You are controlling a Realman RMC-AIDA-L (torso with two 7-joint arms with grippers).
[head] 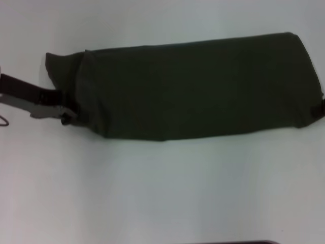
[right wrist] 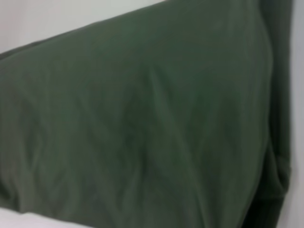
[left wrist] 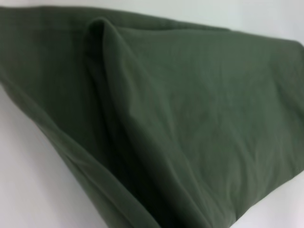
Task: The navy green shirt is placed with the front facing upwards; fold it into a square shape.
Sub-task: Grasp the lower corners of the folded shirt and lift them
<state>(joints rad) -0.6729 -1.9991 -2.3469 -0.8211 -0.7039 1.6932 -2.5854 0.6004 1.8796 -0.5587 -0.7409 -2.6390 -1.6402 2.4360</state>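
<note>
Dark green shirt [head: 193, 86] lies folded into a long band across the white table [head: 152, 193], running from about 9 o'clock to 3 o'clock in the head view and tilted slightly up toward 2 o'clock; no lettering shows — only plain dark cloth; a smaller flap juts out at its 9 o'clock end. Left gripper [head: 63, 114] sits at that end, touching the band's lower corner; whether its jaws are spread or pinching the cloth I cannot tell. Right gripper [head: 319, 109] barely shows at the 3 o'clock end, against the shirt's edge; its jaws cannot be made out either. Both wrist views are filled with wrinkled green fabric — the left one shows a raised fold ridge [left wrist: 109, 57].
</note>
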